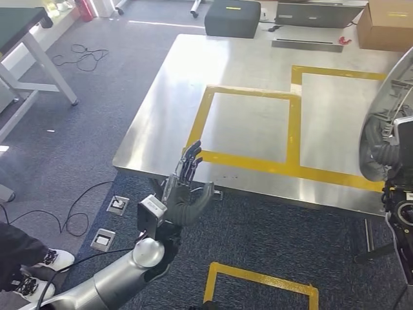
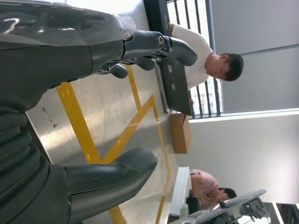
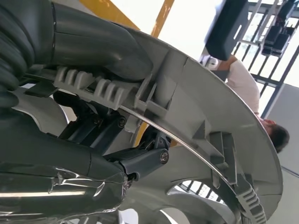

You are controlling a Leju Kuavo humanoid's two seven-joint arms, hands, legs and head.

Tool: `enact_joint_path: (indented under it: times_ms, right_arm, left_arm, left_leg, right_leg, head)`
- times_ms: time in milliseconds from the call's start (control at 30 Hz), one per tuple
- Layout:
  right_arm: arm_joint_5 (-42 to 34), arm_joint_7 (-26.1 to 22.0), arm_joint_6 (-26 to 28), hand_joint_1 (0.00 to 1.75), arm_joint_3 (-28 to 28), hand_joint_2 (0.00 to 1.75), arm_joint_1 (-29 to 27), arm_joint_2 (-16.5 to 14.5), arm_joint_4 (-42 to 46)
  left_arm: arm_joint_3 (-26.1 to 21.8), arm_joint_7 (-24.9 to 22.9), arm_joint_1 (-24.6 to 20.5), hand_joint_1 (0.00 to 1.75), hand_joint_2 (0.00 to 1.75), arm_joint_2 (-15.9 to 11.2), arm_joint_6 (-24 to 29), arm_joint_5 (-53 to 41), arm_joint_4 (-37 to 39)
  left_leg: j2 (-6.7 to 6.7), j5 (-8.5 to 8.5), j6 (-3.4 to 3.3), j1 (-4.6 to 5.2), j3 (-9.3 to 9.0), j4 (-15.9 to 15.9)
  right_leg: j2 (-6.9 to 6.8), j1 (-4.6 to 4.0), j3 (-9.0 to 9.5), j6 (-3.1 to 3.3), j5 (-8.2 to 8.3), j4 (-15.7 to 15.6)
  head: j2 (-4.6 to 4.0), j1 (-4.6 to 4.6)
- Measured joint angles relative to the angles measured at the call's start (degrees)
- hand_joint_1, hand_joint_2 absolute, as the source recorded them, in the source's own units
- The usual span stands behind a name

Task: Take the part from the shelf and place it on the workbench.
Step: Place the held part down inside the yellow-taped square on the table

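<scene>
At the frame's right edge the right hand grips the part above the workbench; left hand spread, empty. The big curved part could slip or clip the bench edge.

- The workbench is seen across the centre and upper right of the head view, with taped outlines laid on its top.
- A case and a cardboard box are set along its far edge, at the top of the frame.
- The left hand is raised at lower centre, before the bench's near edge.
- The part is held by the right hand at the right edge.
- Cables lie on the floor at upper left.
</scene>
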State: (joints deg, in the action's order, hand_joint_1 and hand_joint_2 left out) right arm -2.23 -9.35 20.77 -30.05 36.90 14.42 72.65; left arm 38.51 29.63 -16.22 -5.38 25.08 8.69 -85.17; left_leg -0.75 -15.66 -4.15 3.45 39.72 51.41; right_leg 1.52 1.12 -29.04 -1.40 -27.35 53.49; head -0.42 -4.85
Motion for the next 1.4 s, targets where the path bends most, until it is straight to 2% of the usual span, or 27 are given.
enact_joint_path:
  times_ms: [67,100,167,200,233,267,300,367,400,433,467,567,633,700,733,767,800,867,933,1000,1067,1100,1133,1200,1233,1267,1400]
  right_arm:
    - [0.06,0.02,-0.11,1.75,-0.21,1.75,1.06,-0.26,-1.15]
    - [0.04,0.02,-0.15,1.75,-0.30,1.75,1.56,-0.36,-1.69]
    - [0.02,-0.04,-0.19,1.75,-0.55,1.75,2.09,-0.45,-2.90]
    - [0.02,-0.08,-0.19,1.75,-0.70,1.75,2.16,-0.48,-3.58]
    - [0.02,-0.10,-0.19,1.75,-0.86,1.75,2.15,-0.49,-4.23]
    - [0.02,-0.10,-0.19,1.75,-0.99,1.75,2.14,-0.50,-4.81]
    - [0.02,-0.09,-0.19,1.75,-1.10,1.75,2.13,-0.53,-5.26]
    - [0.01,-0.08,-0.23,1.75,-1.34,1.75,2.14,-0.72,-6.08]
    - [0.01,-0.10,-0.26,1.75,-1.49,1.75,2.15,-0.86,-6.50]
    - [0.01,-0.14,-0.30,1.75,-1.65,1.75,2.16,-0.99,-6.91]
    - [0.02,-0.22,-0.33,1.75,-1.80,1.75,2.22,-1.10,-7.28]
    - [0.02,-0.43,-0.42,1.75,-2.09,1.75,3.47,-1.55,-8.19]
    - [0.02,-0.51,-0.44,1.75,-2.25,1.75,4.76,-1.89,-8.86]
    - [0.02,-0.72,-0.42,1.75,-2.39,1.75,5.70,-2.20,-9.78]
    - [0.02,-0.88,-0.39,1.75,-2.46,1.75,6.19,-2.43,-10.40]
    - [0.02,-1.03,-0.32,1.75,-2.54,1.75,6.74,-2.70,-11.10]
    - [0.02,-1.14,-0.23,1.75,-2.60,1.75,7.34,-2.96,-11.77]
    - [0.02,-1.30,-0.11,1.75,-2.72,1.75,8.58,-3.53,-13.16]
    - [0.09,-1.58,-0.04,1.75,-2.88,1.75,9.91,-4.03,-14.84]
    - [0.17,-1.96,0.01,0.87,-3.15,0.87,11.04,-4.34,-16.70]
    - [0.21,-2.27,0.02,0.00,-3.39,0.00,11.69,-4.53,-18.23]
    - [0.22,-2.36,0.03,0.00,-3.51,0.00,12.01,-4.61,-18.92]
    - [0.24,-2.40,0.02,0.00,-3.68,0.00,12.36,-4.71,-19.53]
    - [0.26,-2.45,0.02,0.00,-4.13,0.00,12.81,-5.01,-20.56]
    - [0.26,-2.48,0.03,0.00,-4.34,0.00,12.95,-5.15,-20.92]
    - [0.26,-2.52,0.06,0.00,-4.50,0.00,13.05,-5.25,-21.26]
    - [0.20,-2.56,0.16,0.00,-4.99,0.00,13.37,-5.30,-22.26]
  left_arm:
    - [0.01,0.13,-0.16,0.00,1.75,0.15,-0.05,0.12,0.02]
    - [0.02,0.22,-0.25,0.00,1.75,0.28,-0.05,0.14,0.03]
    - [0.07,0.41,-0.31,0.00,1.75,0.52,-0.05,0.14,0.19]
    - [0.10,0.44,-0.27,0.00,1.75,0.60,-0.05,0.15,0.32]
    - [0.14,0.45,-0.19,0.00,1.75,0.63,-0.05,0.15,0.46]
    - [0.15,0.47,-0.13,0.00,1.75,0.63,-0.05,0.16,0.59]
    - [0.16,0.48,-0.09,0.00,1.75,0.64,-0.05,0.16,0.68]
    - [0.16,0.54,-0.09,0.00,1.75,0.66,-0.05,0.16,0.82]
    - [0.16,0.60,-0.12,0.00,1.75,0.67,-0.05,0.16,0.87]
    - [0.18,0.71,-0.15,0.00,1.75,0.67,-0.04,0.14,0.92]
    - [0.21,0.83,-0.16,0.00,1.75,0.66,-0.02,0.11,0.95]
    - [0.36,1.19,-0.27,0.00,1.75,0.66,0.11,-0.12,0.97]
    - [0.45,1.42,-0.51,0.00,1.75,0.67,0.14,-0.28,1.00]
    - [0.54,1.66,-0.64,0.00,1.75,0.69,0.09,-0.34,1.11]
    - [0.57,1.76,-0.65,0.00,1.75,0.69,0.04,-0.33,1.21]
    - [0.62,1.86,-0.67,0.00,1.75,0.70,-0.05,-0.31,1.34]
    - [0.67,1.94,-0.75,0.00,1.75,0.72,-0.18,-0.26,1.45]
    - [0.75,2.14,-1.11,0.00,1.75,0.78,-0.41,-0.09,1.59]
    - [0.82,2.39,-1.64,0.00,1.75,0.89,-0.65,0.07,1.63]
    - [0.91,2.69,-1.94,0.00,1.75,0.97,-0.86,0.12,1.74]
    - [0.98,2.92,-2.00,0.00,1.75,1.06,-0.90,0.12,1.86]
    - [1.01,2.98,-2.07,0.00,1.75,1.12,-0.89,0.12,1.91]
    - [1.04,3.02,-2.13,0.00,1.75,1.21,-0.89,0.12,1.96]
    - [1.13,3.04,-2.15,0.00,1.75,1.29,-0.87,0.12,2.11]
    - [1.19,3.04,-2.07,0.00,1.75,1.32,-0.86,0.12,2.17]
    - [1.23,3.04,-1.99,0.00,1.75,1.31,-0.85,0.12,2.23]
    - [1.30,3.05,-1.80,0.00,1.75,1.29,-0.84,0.12,2.36]
  left_leg:
    - [0.20,-0.05,0.12,-0.53,-1.11,-0.91]
    - [0.29,-0.25,0.16,-0.85,-1.62,-1.34]
    - [0.29,-0.81,0.15,-1.13,-2.24,-1.56]
    - [0.23,-1.11,0.21,-1.20,-2.43,-1.50]
    - [0.17,-1.44,0.32,-1.28,-2.64,-1.38]
    - [0.10,-1.81,0.46,-1.37,-2.85,-1.16]
    - [0.04,-2.22,0.66,-1.49,-3.06,-0.83]
    - [-0.11,-3.22,1.24,-1.57,-3.22,0.31]
    - [-0.22,-3.66,1.53,-1.51,-3.02,1.14]
    - [-0.34,-3.97,1.79,-1.42,-2.72,1.87]
    - [-0.46,-4.12,1.97,-1.33,-2.41,2.45]
    - [-0.47,-4.97,2.68,-1.40,-1.55,3.98]
    - [-0.07,-7.47,3.67,-1.79,0.98,9.14]
    - [0.34,-10.34,4.42,-2.40,5.25,17.28]
    - [0.44,-10.91,4.54,-2.64,6.90,20.10]
    - [0.48,-10.49,4.49,-2.78,7.58,20.89]
    - [0.46,-9.11,4.27,-2.83,7.04,19.33]
    - [0.41,-5.14,3.40,-2.66,3.29,11.36]
    - [0.39,-3.34,2.71,-2.32,-0.13,4.71]
    - [0.40,-3.66,2.45,-2.05,-1.14,3.03]
    - [0.42,-3.67,2.22,-2.27,-1.76,2.28]
    - [0.38,-3.69,2.42,-2.33,-2.12,1.93]
    - [0.34,-3.70,2.63,-2.34,-2.36,1.70]
    - [0.21,-3.87,3.03,-2.02,-2.33,2.01]
    - [0.20,-3.91,2.91,-1.97,-2.23,2.16]
    - [0.19,-3.98,2.79,-1.98,-2.20,2.28]
    - [0.09,-4.20,2.45,-2.03,-2.17,2.54]
  right_leg:
    - [-0.22,-0.32,0.01,-0.07,-1.24,0.82]
    - [-0.32,-0.54,-0.93,0.08,-2.51,3.03]
    - [-0.45,-0.79,-5.11,0.41,-5.73,11.00]
    - [-0.44,-0.83,-7.55,0.37,-6.80,14.98]
    - [-0.45,-0.81,-9.43,0.19,-6.85,17.38]
    - [-0.48,-0.72,-10.33,-0.10,-5.71,17.56]
    - [-0.55,-0.51,-10.15,-0.52,-3.45,15.44]
    - [-0.73,0.17,-7.72,-1.84,1.81,7.85]
    - [-0.80,0.48,-6.41,-2.22,3.18,4.65]
    - [-0.83,0.61,-5.57,-2.25,3.68,2.86]
    - [-0.80,0.54,-5.18,-2.05,3.36,2.39]
    - [-0.77,0.57,-5.02,-0.84,3.15,2.28]
    - [-0.77,0.69,-4.73,-0.18,3.10,2.16]
    - [-0.81,0.59,-4.61,0.14,3.01,2.16]
    - [-0.82,0.54,-4.53,0.25,2.95,2.16]
    - [-0.81,0.51,-4.41,0.31,2.89,2.16]
    - [-0.76,0.48,-4.27,0.36,2.79,2.16]
    - [-0.66,0.44,-3.94,0.33,2.60,2.12]
    - [-0.54,0.34,-3.87,0.01,2.34,2.08]
    - [-0.50,0.36,-3.79,-0.53,2.10,1.91]
    - [-0.65,0.38,-3.69,-1.00,1.61,1.95]
    - [-0.79,0.26,-3.60,-0.62,1.83,1.88]
    - [-1.00,0.13,-3.27,0.15,1.54,1.70]
    - [-1.34,0.03,-2.51,0.81,1.79,1.02]
    - [-1.44,0.05,-2.18,0.57,1.46,0.77]
    - [-1.50,0.06,-2.12,0.01,1.62,0.69]
    - [-1.72,0.03,-1.84,-0.15,1.46,0.50]
  head:
    - [0.00,-0.08]
    - [0.00,0.06]
    - [0.00,0.56]
    - [0.00,0.75]
    - [0.00,0.88]
    - [0.00,0.97]
    - [0.00,1.03]
    - [0.00,1.28]
    - [0.00,1.43]
    - [0.00,1.50]
    - [0.00,1.49]
    - [0.00,1.10]
    - [0.00,0.64]
    - [0.00,0.24]
    - [0.00,0.16]
    - [0.00,0.05]
    - [0.00,-0.09]
    - [0.00,-0.40]
    - [0.00,-0.53]
    - [0.00,-0.49]
    - [0.00,-0.37]
    - [0.00,-0.10]
    - [0.00,0.29]
    - [0.00,0.82]
    - [0.00,0.91]
    - [0.00,0.89]
    - [0.00,1.12]
